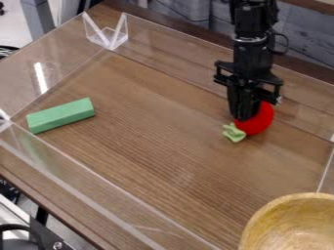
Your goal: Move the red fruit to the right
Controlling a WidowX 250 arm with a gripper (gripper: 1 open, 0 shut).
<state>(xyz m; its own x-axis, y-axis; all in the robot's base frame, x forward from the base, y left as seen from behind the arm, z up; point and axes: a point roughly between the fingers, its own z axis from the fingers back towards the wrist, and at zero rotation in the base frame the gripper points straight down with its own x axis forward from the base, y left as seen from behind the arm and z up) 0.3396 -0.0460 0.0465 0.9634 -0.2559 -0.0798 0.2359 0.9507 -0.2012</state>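
Note:
The red fruit (265, 120), a small strawberry with a pale green leafy cap at its lower left, lies on the wooden table (156, 127) at the right side. My gripper (245, 114) points almost straight down over it. Its black fingers are drawn close together and pressed onto the fruit's left half, hiding part of it. The fruit rests on the table surface.
A flat green block (61, 115) lies at the left. A clear plastic wall (53, 59) rings the table, with a folded clear piece (107, 34) at the back. The rim of a wooden bowl (298, 227) shows at the bottom right.

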